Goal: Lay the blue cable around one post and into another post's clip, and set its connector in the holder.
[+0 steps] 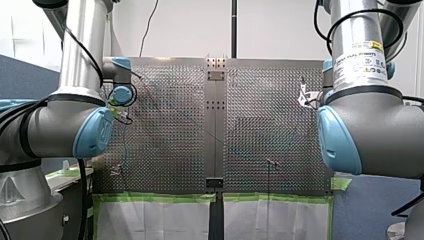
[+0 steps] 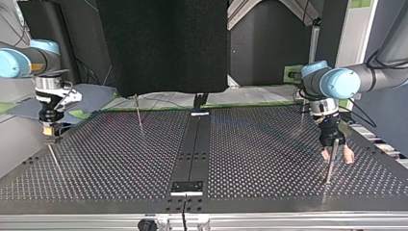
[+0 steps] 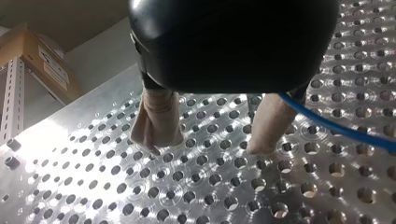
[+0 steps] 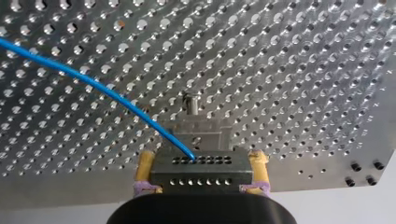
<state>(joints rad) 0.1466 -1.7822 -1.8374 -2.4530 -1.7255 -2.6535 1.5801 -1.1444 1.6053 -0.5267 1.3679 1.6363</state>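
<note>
The right end effector [image 4: 201, 158] is clenched on the grey connector [image 4: 198, 169], its yellow pads on either side. The blue cable [image 4: 93, 86] leaves the connector and runs off across the worktop [image 2: 120, 159]. Just ahead of the connector sits the holder [image 4: 201, 130], and it looks empty, so I'd say the seating step is in hand. Next, the connector needs lining up squarely and lowering in. Across the worktop the left end effector [image 3: 209, 142] hangs released, beige fingers apart. The cable passes beside one finger, ungripped. A post [image 2: 329, 168] stands close by it. I can't tell whether the cable is round it.
</note>
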